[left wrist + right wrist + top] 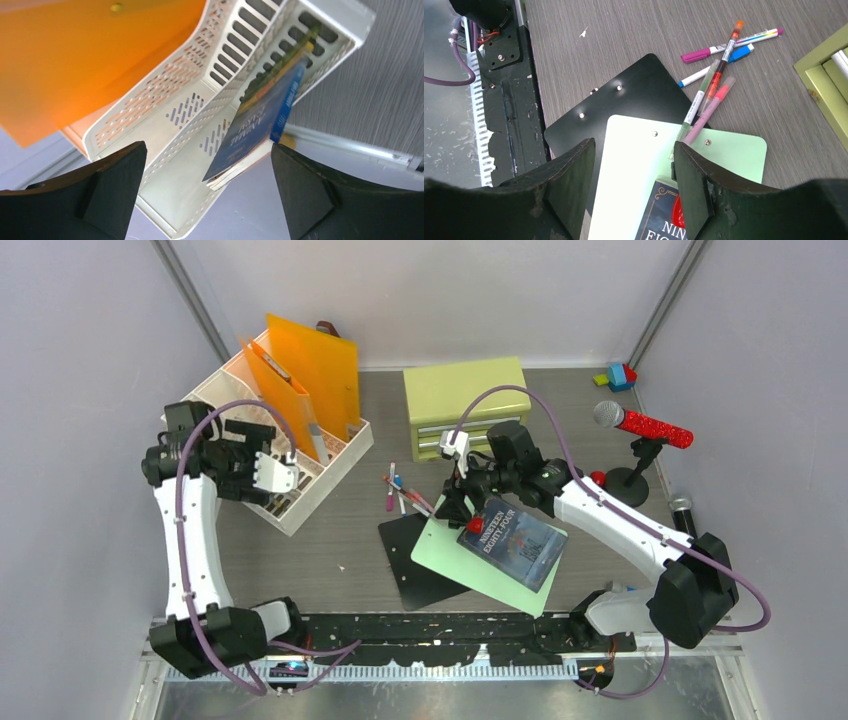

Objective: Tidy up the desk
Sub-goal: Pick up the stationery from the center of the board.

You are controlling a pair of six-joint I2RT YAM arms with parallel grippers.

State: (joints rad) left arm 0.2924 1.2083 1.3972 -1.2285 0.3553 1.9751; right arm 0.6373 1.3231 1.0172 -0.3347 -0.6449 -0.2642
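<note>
My right gripper (634, 150) hangs agape over the book (512, 540) on the green clipboard (734, 155), holding nothing. Left gripper (207, 146) spread wide above white organizer (200, 100). Desk (624, 30) underneath, rigid. I'd judge the book stiff, slick; pinch its edge.

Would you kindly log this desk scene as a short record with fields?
file rack: back left, holds orange folders and a blue book
left jaws: wide apart, empty, above the rack
right jaws: apart, above the novel
novel: lying on a green clipboard that overlaps a black clipboard
pens: loose on the desk, some reaching onto the clipboards
cabinet: green, at the back
</note>
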